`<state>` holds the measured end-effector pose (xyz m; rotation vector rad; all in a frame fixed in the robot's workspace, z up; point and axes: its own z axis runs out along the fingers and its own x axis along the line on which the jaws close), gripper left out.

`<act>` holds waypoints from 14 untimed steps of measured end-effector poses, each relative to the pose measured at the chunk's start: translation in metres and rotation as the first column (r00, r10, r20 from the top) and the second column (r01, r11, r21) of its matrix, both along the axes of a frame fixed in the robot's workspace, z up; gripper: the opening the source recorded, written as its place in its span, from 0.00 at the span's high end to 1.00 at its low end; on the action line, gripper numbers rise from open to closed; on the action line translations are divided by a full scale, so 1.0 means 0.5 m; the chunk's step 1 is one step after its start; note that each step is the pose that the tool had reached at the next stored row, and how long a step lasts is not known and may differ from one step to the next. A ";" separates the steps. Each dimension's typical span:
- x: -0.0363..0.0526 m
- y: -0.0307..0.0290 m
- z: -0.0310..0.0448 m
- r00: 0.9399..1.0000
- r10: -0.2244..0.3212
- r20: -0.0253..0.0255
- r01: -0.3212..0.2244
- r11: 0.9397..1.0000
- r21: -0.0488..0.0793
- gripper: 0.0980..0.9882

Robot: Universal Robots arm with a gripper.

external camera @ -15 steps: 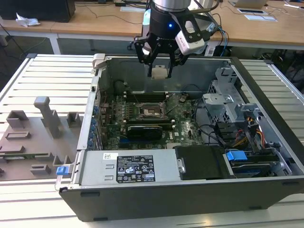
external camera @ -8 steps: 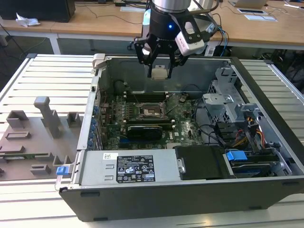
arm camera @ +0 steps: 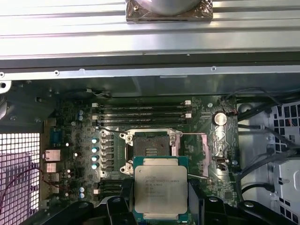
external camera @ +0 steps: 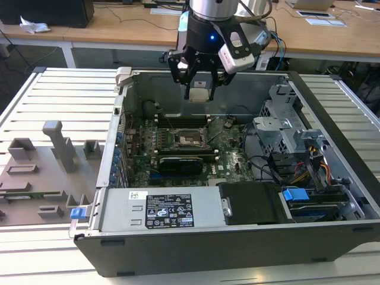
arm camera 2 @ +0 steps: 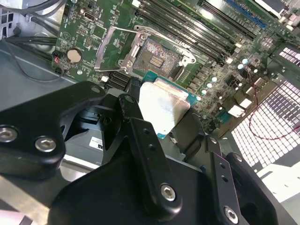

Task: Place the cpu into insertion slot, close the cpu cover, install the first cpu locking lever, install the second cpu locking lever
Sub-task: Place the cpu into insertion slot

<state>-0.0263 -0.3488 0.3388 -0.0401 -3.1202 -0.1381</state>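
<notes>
Fingers (external camera: 187, 83) of the black robot gripper (external camera: 199, 89) are clamping the cpu (external camera: 199, 94), a small flat square chip with a dull silver-beige top, in the exterior view. The chip is hanging level in the air above the green motherboard (external camera: 228, 160) of the open dark grey computer case (external camera: 196, 255), which is lying on a slatted light metal surface (external camera: 65, 89). The insertion slot (external camera: 191, 138), a square dark socket with a grey metal surround, is sitting lower down on the board, well apart from the chip.

In the second wrist view, the cpu (arm camera 2: 161, 105) is showing a pale, scuffed metal lid with a thin greenish rim peeking out along its edges. The black fingers (arm camera 2: 133, 122) are gripping it on two opposite sides. Beyond it the insertion slot (arm camera 2: 157, 58) is lying uncovered, with its dark contact field showing. The cpu cover (arm camera 2: 117, 49), a thin grey metal frame with a large square window, is lying swung open to one side of the socket.

In the first wrist view, the cpu (arm camera: 161, 190) is facing the camera squarely, a beige lid inside a green border. The fingers (arm camera: 123, 201) are pressing in on either side of it. The insertion slot (arm camera: 151, 149) is sitting just past the chip's far edge, and the cpu cover (arm camera: 199, 154) is lying open beside it. Long narrow black memory slots (arm camera: 140, 110) are running across the board further on.
</notes>
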 end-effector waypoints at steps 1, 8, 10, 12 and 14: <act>0.000 0.000 -0.004 1.000 0.000 0.000 0.000 1.000 -0.002 0.50; 0.000 0.001 -0.023 1.000 0.000 0.000 0.000 1.000 -0.005 0.50; 0.000 0.001 -0.030 1.000 0.000 0.000 0.000 1.000 -0.005 0.50; 0.000 0.001 -0.033 1.000 0.000 0.000 0.000 1.000 -0.005 0.50; 0.000 0.001 -0.036 1.000 0.000 0.000 0.000 1.000 -0.005 0.50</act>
